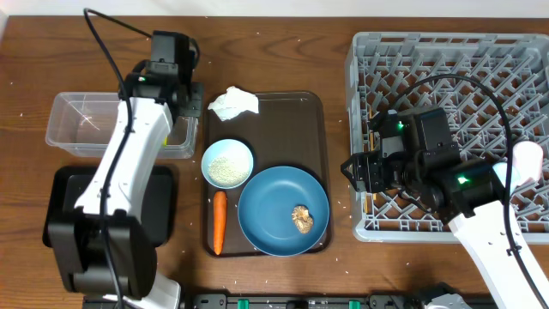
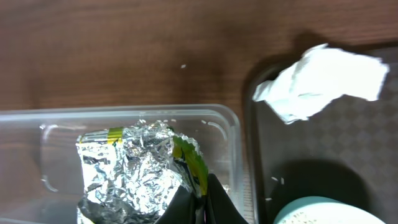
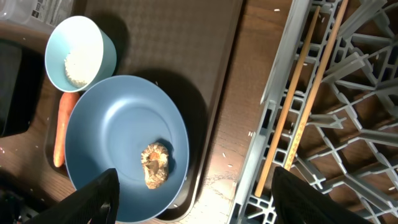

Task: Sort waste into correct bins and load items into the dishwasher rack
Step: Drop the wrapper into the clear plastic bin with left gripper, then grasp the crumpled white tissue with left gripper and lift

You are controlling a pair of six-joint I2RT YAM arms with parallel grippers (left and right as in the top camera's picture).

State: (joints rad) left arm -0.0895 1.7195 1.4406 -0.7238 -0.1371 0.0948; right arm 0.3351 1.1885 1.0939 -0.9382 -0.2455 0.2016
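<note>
My left gripper (image 2: 202, 190) is shut on the yellow-green printed packet (image 2: 140, 162), its silver foil side up, over the right end of the clear tub (image 2: 37, 127). In the overhead view the gripper (image 1: 176, 94) is above that tub (image 1: 77, 124). The crumpled white tissue (image 1: 233, 104) lies at the serving tray's back left. A light-blue cup (image 1: 227, 163) holds rice grains. The carrot (image 1: 219, 221) lies beside the blue plate (image 1: 270, 210), which carries the brown food lump (image 1: 301, 220). My right gripper (image 1: 356, 172) is open and empty between tray and grey rack (image 1: 455, 60).
The black tray (image 1: 60, 206) sits in front of the clear tub, partly under my left arm. The dark-brown serving tray (image 1: 300, 120) holds the dishes. A pale cup-like item (image 1: 527, 159) stands in the rack's right side. Stray rice grains dot the table.
</note>
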